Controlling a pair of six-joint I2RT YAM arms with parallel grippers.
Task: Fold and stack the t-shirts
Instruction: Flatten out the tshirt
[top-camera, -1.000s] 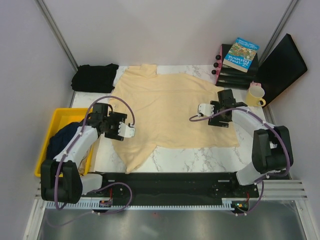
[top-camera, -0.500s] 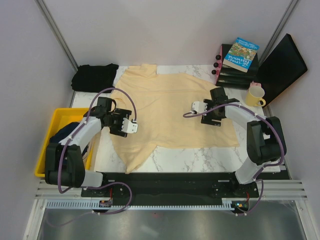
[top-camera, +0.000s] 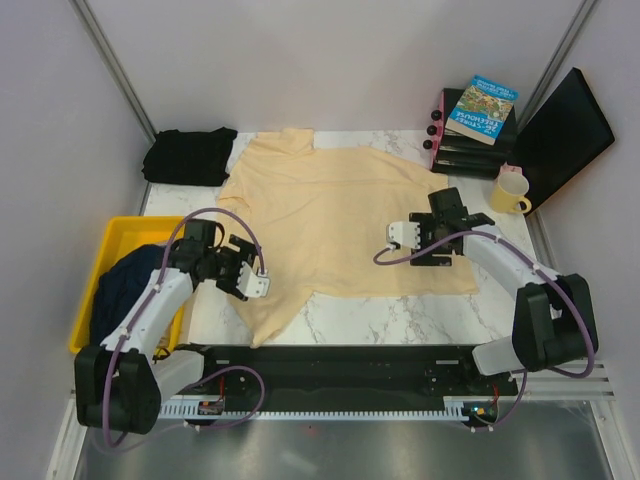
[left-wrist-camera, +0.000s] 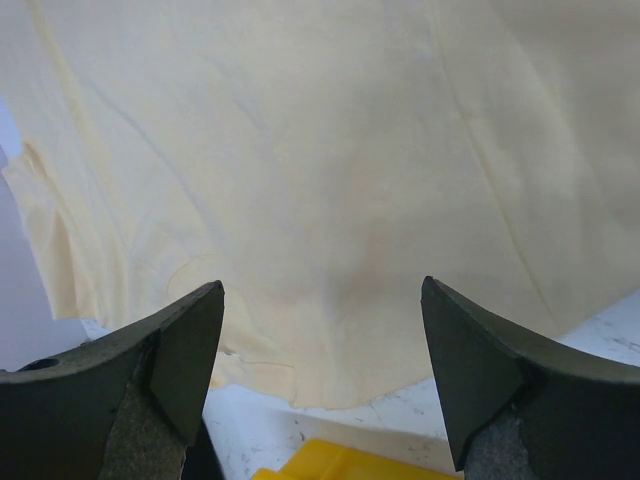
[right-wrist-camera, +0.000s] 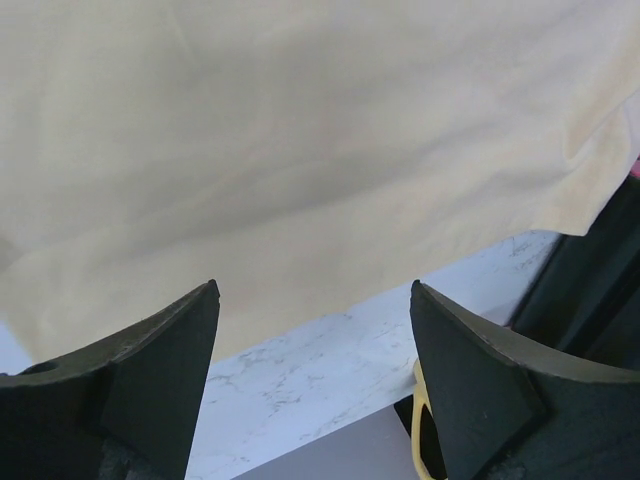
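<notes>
Seen from above, two arms reach from the near edge over a marble table (top-camera: 400, 315). At near left, beside the table, a yellow bin (top-camera: 122, 224) holds a navy shirt (top-camera: 120, 290), partly hidden by the left arm.

The left gripper (top-camera: 252, 281) is at the near left edge of the cream shirt (top-camera: 330, 205). Its jaws are apart with nothing between them. Its wrist view shows only cloth, a strip of table and a bin corner cut off at the bottom.

The right gripper (top-camera: 400, 238) is over the shirt's right side, jaws likewise wide and empty. Neither gripper touches the cloth.

The cream shirt lies spread across the middle of the table, one point trailing toward the near edge. The right arm hides part of its right hem.

At the far left corner lies a black shirt (top-camera: 188, 156), bunched, its shape hard to read. At far right are a mug (top-camera: 510, 190), a book on a black box and a black panel (top-camera: 565, 135).
</notes>
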